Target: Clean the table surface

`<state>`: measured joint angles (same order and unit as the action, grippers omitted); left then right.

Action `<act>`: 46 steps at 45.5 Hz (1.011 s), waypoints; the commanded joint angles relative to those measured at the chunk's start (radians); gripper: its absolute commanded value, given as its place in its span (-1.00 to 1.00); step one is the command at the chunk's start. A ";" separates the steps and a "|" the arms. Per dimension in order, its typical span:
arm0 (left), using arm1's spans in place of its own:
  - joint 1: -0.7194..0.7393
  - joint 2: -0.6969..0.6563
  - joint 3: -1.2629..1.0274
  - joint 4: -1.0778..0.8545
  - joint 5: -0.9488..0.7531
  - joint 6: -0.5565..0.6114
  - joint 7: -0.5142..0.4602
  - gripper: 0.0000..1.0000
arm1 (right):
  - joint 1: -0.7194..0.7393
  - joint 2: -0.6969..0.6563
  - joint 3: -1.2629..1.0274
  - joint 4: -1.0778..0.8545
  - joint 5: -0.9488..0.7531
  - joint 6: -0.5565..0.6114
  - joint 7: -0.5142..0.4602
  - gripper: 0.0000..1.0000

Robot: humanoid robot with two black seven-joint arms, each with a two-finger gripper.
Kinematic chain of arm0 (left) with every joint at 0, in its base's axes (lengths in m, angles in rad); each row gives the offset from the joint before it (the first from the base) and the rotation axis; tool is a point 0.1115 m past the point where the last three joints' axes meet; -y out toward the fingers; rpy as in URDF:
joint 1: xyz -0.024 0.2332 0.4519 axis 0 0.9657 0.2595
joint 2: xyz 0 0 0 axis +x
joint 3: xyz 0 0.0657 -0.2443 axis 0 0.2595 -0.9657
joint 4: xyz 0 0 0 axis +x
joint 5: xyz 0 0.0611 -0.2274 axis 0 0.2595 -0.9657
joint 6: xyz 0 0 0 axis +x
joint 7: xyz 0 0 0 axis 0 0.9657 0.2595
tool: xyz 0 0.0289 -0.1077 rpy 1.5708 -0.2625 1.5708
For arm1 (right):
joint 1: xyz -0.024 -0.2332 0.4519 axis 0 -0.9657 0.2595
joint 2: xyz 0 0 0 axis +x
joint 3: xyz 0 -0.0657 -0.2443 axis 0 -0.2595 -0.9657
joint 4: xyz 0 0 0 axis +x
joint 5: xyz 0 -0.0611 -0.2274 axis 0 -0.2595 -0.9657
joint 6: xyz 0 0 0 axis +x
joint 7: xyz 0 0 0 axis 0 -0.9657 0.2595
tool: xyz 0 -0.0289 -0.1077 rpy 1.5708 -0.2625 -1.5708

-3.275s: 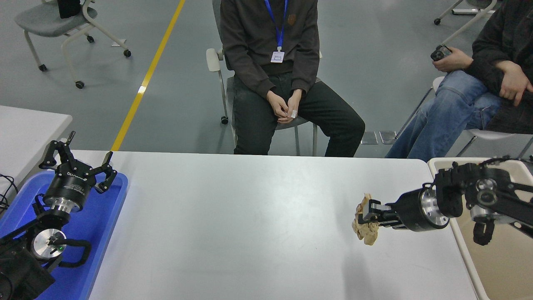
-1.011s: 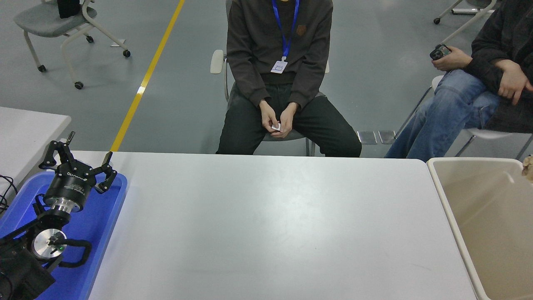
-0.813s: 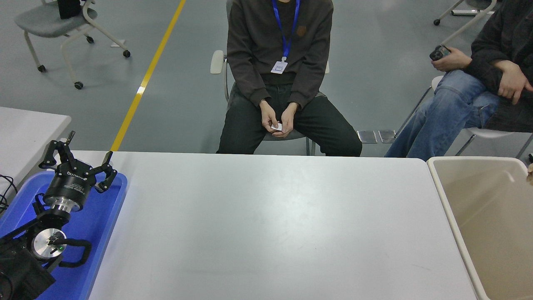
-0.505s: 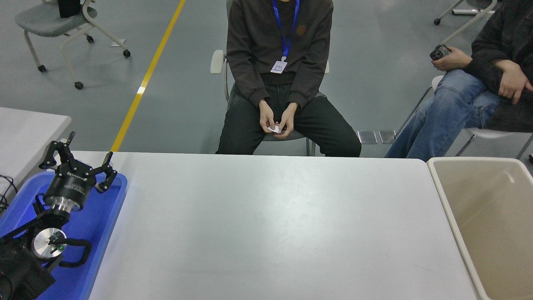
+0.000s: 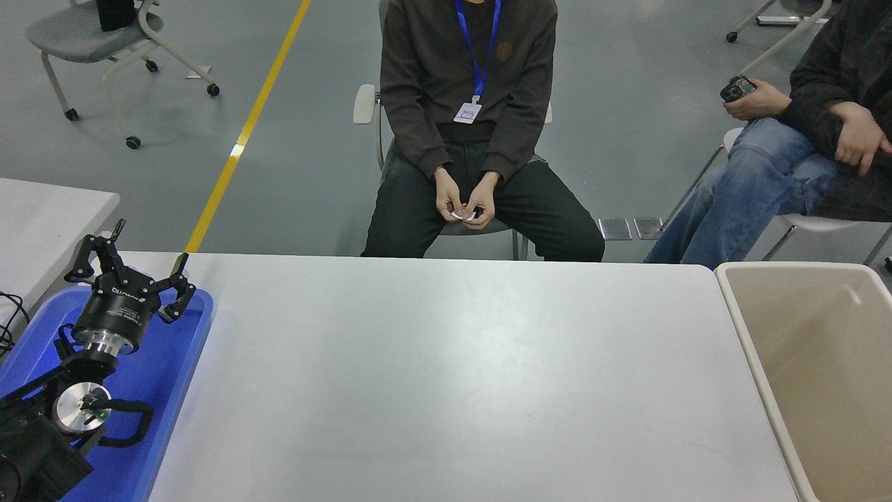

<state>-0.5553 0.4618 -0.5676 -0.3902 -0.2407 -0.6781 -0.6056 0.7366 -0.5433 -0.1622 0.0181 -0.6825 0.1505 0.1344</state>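
grey-white table surface (image 5: pixel 446 376), blue tray (image 5: pixel 164 390) at left

Legible text: one marking only. The black cylindrical body of the left tool (image 5: pixel 132 282), at the lower left, carries a short line of pale lettering on its upper band. The characters are too small and blurred to read with confidence; no word or brand can be confirmed from it.

A small emblem sits on the chest of the dark sweatshirt (image 5: pixel 503 49) worn by the person seated at the far side of the table; its content cannot be made out.

No numbers, labels or signs are readable on any other surface in the head view.
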 commanded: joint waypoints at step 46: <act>0.000 0.000 0.000 0.001 0.000 0.000 0.000 1.00 | -0.045 0.141 -0.017 -0.032 0.003 -0.164 -0.010 0.35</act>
<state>-0.5553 0.4617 -0.5676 -0.3902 -0.2408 -0.6781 -0.6058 0.6861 -0.4054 -0.1902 -0.0107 -0.6823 -0.0105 0.1285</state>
